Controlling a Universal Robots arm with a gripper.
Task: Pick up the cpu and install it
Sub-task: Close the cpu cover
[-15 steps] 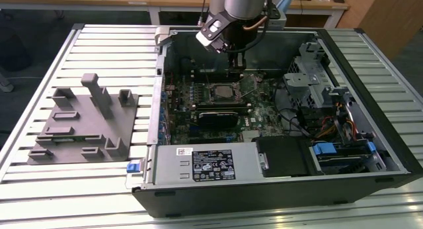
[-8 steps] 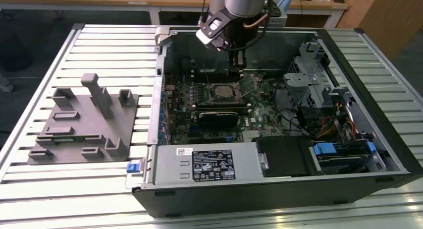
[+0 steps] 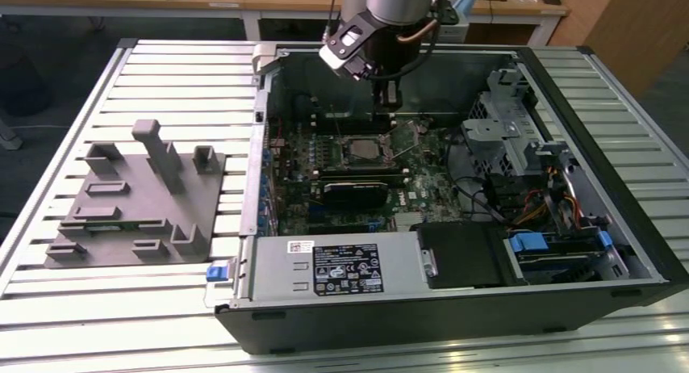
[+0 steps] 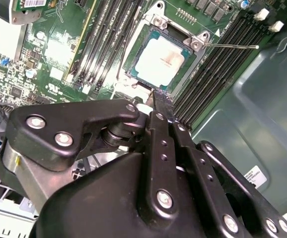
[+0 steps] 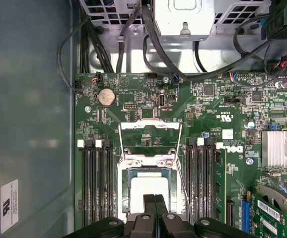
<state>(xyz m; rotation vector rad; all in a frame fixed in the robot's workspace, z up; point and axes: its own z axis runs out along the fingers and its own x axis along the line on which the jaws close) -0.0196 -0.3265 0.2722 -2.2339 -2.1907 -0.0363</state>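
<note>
The cpu, a small square chip with a silver-grey top, lies flat in the motherboard socket inside the open computer case. In the first wrist view the cpu sits below the raised metal load plate. My gripper hangs just above the socket area, a little toward the case's back wall. Its two black fingers are pressed together in both wrist views, with nothing between them, and the gripper tip overlaps the cpu's near edge. In the exterior view the cpu shows as a pale square.
A thin socket lever sticks out beside the socket. Memory slots flank it on both sides. A grey tray with upright blocks stands outside the case at the exterior view's left. Drive cages and cables fill the case's right side.
</note>
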